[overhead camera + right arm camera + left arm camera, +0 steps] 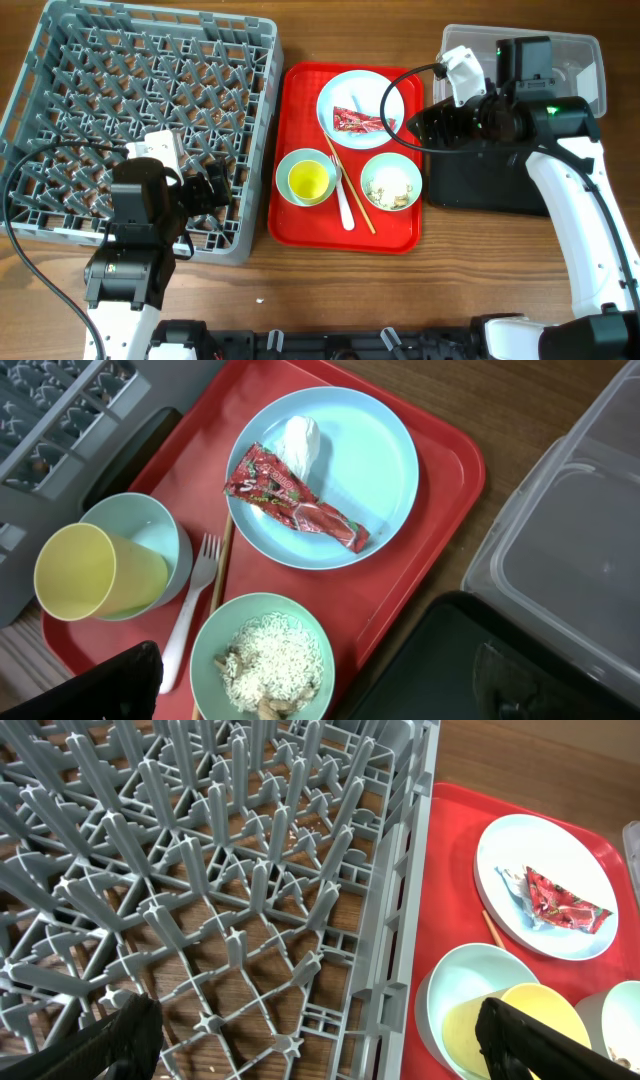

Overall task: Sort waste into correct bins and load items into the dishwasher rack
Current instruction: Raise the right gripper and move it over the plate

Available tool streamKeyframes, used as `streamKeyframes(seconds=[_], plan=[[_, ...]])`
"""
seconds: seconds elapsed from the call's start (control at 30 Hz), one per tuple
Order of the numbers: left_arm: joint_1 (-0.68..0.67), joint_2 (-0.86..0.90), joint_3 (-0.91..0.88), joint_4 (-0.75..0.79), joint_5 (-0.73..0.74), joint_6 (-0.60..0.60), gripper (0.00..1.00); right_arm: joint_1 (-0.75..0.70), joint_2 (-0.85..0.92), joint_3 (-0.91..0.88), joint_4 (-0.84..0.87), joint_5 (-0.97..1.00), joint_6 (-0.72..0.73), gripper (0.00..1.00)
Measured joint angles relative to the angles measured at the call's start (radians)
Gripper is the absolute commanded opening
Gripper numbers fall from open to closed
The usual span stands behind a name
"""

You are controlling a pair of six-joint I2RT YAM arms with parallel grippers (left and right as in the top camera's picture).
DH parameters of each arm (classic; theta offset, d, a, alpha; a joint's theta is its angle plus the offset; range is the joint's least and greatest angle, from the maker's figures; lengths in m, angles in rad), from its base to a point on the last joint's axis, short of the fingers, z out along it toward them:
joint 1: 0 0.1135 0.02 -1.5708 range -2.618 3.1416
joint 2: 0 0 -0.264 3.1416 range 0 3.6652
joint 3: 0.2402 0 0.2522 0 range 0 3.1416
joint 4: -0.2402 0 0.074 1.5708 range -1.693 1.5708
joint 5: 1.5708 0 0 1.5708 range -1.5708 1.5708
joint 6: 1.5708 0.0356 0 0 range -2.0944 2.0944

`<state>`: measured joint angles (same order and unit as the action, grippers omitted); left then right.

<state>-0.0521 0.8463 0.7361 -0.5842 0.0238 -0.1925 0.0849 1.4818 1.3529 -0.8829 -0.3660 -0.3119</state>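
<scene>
Right wrist: wrapper [298, 500] seemingly beyond hand [320, 685]

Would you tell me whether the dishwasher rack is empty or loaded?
Empty where visible: the dishwasher rack shows only bare pegs.

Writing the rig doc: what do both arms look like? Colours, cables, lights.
White links, black joint housings and wrists on both. Left arm has a white wrist camera and a looping black cable. Right arm likewise, with a green light. Fingers are matte black.
</scene>
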Motion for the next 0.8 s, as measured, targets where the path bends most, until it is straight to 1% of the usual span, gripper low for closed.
streamKeyframes(seconds=[0.13, 0.27, 0.43, 0.53, 0.7, 0.8], plan=[[0.0, 0.0, 0.0, 0.0, 0.0, 0.0, 1.0, 0.0, 0.0, 0.0, 0.003, 0.0, 0.008, 1.0], [0.0, 0.0, 0.0, 0.009, 0.0, 0.0, 1.0, 0.0, 0.0, 0.0, 0.052, 0.0, 0.006, 1.0], [0.0, 0.0, 0.0, 0.02, 0.0, 0.0, 1.0, 0.0, 0.011, 0.034, 0.044, 0.014, -0.006, 1.0], [0.0, 0.0, 0.0, 0.028, 0.0, 0.0, 1.0, 0.0, 0.048, 0.108, -0.024, 0.03, -0.04, 1.0], [0.0, 0.0, 0.0, 0.03, 0.0, 0.0, 1.0, 0.013, 0.149, 0.281, -0.164, 0.061, -0.143, 1.0], [0.0, 0.0, 0.0, 0.031, 0.0, 0.0, 1.0, 0.031, 0.214, 0.388, -0.196, 0.099, -0.197, 1.0]])
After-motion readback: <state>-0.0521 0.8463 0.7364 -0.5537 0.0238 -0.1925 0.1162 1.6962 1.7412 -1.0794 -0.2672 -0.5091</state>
